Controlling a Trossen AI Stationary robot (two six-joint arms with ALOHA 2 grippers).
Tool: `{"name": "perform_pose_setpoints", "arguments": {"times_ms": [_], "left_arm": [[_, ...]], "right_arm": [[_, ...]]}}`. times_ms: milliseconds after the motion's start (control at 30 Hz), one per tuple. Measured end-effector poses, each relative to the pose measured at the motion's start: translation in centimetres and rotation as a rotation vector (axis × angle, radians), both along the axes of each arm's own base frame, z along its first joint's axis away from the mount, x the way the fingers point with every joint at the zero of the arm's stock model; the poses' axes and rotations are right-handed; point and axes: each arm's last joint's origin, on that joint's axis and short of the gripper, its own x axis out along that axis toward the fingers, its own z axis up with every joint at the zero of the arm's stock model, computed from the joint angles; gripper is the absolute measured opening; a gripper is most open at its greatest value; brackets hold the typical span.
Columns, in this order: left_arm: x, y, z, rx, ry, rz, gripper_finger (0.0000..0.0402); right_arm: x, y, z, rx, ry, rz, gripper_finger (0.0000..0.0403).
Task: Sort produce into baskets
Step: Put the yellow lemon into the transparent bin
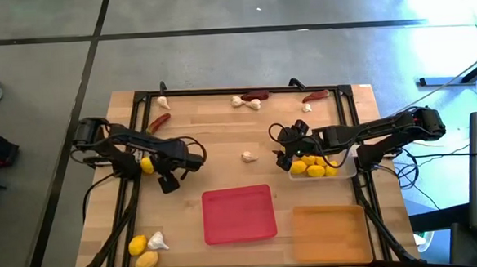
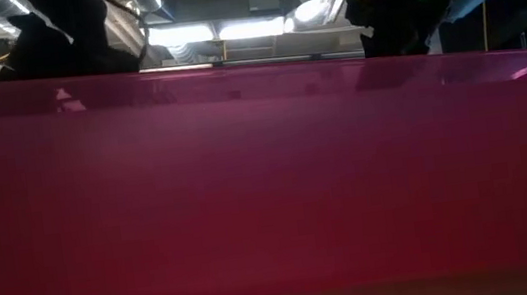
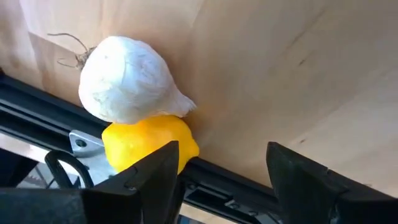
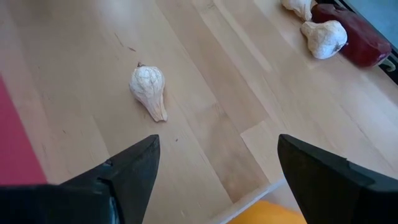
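Left gripper [image 1: 169,183] and right gripper [image 1: 281,159] hover over the table [image 1: 223,142], jaws apart; a garlic bulb [image 1: 248,157] lies between, red tray [image 1: 239,214] nearby.

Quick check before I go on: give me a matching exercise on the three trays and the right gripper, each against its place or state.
1 red tray
2 clear tray
3 orange tray
4 right gripper

a holds lemons
b open, facing a garlic bulb on bare wood
c empty, at a corner of the table
d empty, midway along a table edge

Pairs: 1-d, 2-a, 3-c, 4-b
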Motion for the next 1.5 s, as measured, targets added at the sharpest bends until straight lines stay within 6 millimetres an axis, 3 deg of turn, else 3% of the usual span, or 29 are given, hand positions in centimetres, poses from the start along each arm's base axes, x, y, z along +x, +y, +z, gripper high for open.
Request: {"name": "perform_pose_setpoints", "arguments": {"times_ms": [233,367,433,733,1133,1500], "left_arm": [[0.2,-0.5,3.1,0.051,-0.096,0.064,0.0237],[-0.7,0.4,3.7,0.216,-0.041,0.148,0.0237],[-1.0,0.8,3.6,0.251,-0.020,0.167,0.0237],[-1.0,0.9,1.4,0.109,-0.089,0.021,0.0237],[-0.9,2.6,1.3,-0.018,-0.117,0.084,0.0237],[-0.7,2.8,1.2,-0.076,-0.138,-0.109,0.0237]], "right_arm": [[0.0,0.0,0.0,0.007,-0.002,0.006,0.0319],[0.0,0.0,0.0,0.007,-0.003,0.006,0.0319],[0.0,0.0,0.0,0.008,-0.003,0.007,0.0319],[0.0,0.0,0.0,0.006,-0.002,0.010,0.0319],[0.1,0.0,0.0,0.002,-0.004,0.014,0.0319],[0.1,0.0,0.0,-0.003,0.001,0.030,0.0319]]}}
